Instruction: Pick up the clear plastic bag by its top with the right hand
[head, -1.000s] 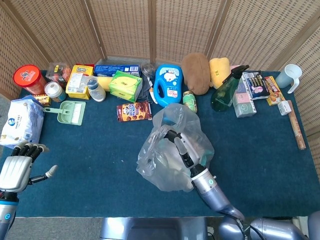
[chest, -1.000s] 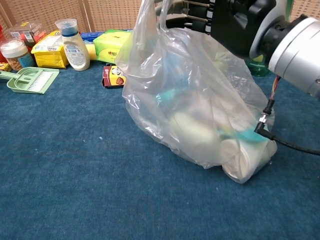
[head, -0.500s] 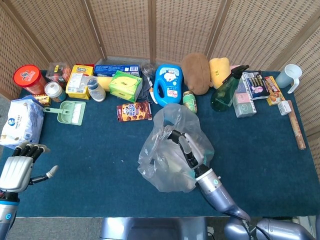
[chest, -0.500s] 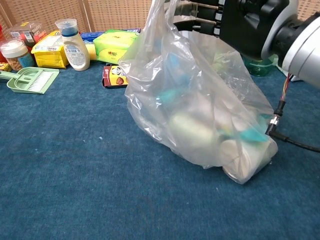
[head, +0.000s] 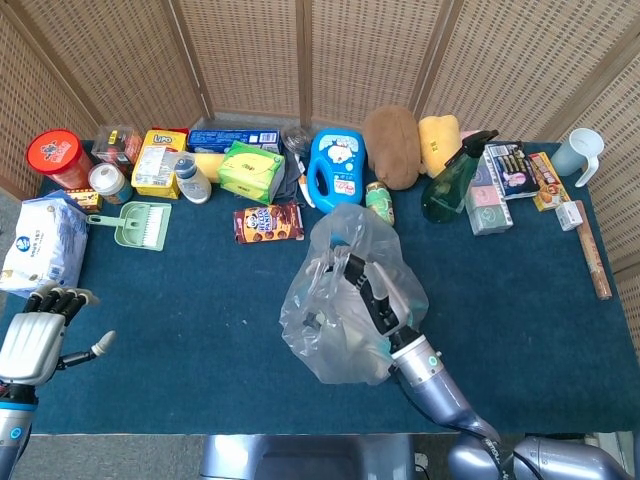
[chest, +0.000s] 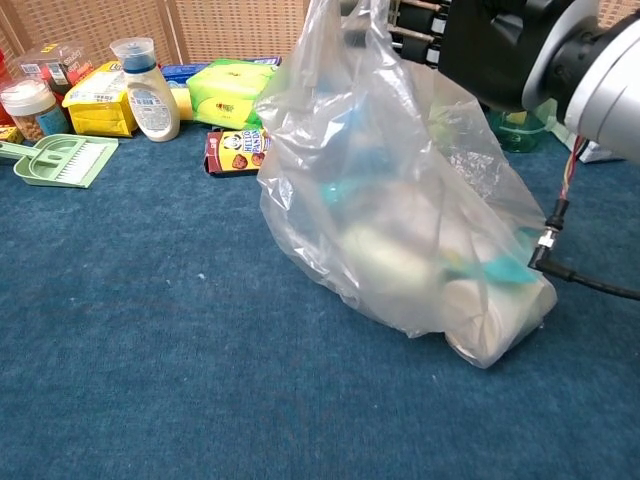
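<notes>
Chest view shows the right robot hand (chest: 480, 40) grasping the bag (chest: 400, 210) top, now held about as high as before, bottom still on the bench (chest: 150, 350).

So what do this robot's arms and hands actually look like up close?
The left hand is silvery-white with dark fingers and pale fingertips, on a grey wrist. The right hand is black with pale finger segments, mounted on a smooth silver-grey forearm bearing a small green mark. A thin black cable runs along that arm.
</notes>
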